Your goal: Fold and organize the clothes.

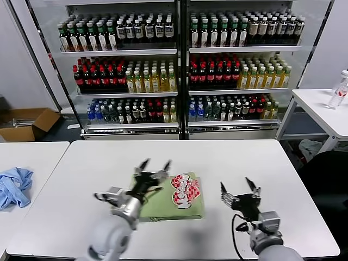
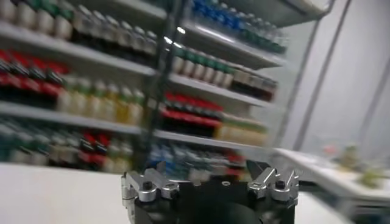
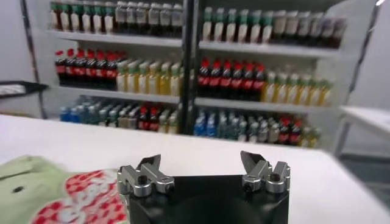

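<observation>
You have one folded green shirt [image 1: 176,202] on the white table [image 1: 81,179], near its middle and toward the near edge, lying flat with its red-and-white checkered print [image 1: 186,191] facing up on the right half. The left gripper [image 1: 154,165] hovers over the shirt's left far portion, its two fingers spread apart with nothing between them; from the head view you cannot tell whether the wrist touches the cloth. In the left wrist view that gripper [image 2: 210,176] points toward the shelves, jaws parted and empty. The right gripper [image 1: 238,186] sits just to the right of the shirt, apart from it, above bare tabletop, its two fingers also spread and empty. The right wrist view shows the same gripper [image 3: 202,167] wide apart, with the shirt [image 3: 30,182] and its checkered print [image 3: 85,198] off to one side, not between the fingers. One second table [image 1: 32,157] stands to the left, carrying one crumpled blue cloth [image 1: 13,186]. A third table [image 1: 321,109] stands far right with one clear bottle [image 1: 339,91] on it. Far behind, two glass-fronted coolers [image 1: 179,65] stand side by side, each with three shelves of bottles. One open cardboard box [image 1: 24,124] lies on the floor, far left.
</observation>
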`<state>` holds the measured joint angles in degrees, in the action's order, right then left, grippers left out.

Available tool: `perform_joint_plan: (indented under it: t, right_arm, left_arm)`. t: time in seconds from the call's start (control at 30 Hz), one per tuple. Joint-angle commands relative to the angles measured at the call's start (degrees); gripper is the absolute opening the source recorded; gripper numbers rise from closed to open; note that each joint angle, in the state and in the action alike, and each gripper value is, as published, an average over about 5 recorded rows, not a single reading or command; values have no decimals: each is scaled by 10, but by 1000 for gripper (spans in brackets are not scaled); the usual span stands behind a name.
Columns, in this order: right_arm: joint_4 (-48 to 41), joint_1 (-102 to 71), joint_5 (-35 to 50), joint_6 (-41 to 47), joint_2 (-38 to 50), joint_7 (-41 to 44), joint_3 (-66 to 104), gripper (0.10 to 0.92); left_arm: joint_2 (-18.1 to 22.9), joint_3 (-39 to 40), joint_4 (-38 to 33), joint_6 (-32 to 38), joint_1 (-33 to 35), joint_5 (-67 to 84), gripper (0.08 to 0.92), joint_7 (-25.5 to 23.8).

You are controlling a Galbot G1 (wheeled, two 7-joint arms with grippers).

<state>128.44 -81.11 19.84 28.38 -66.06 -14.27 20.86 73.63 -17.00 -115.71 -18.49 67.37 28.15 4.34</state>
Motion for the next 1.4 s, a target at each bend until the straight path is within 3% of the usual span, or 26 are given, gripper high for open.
perform_joint_plan:
  t: [0.03,0.47,0.83,1.23,1.4]
  right_arm:
    - [-170,139,70,40,-35,1,-136,823]
    - [-207,145,145,48,-42,-5,-147,806]
    - [-204,148,179,46,-56,-10,-151,510]
    - [-40,77,129,36,21,-12,-36,163]
    - [-26,52,70,37,13,-4,-32,106]
  left_arm:
    - [-105,-188,12,86,62,-70,822,-65]
    - [-77,-161,12,86,65,-91,823,-65]
    - [-69,-154,22,84,64,-98,823,-64]
    - [-61,-141,39,86,57,-111,823,-64]
    - [-54,-130,47,104,50,-125,823,-65]
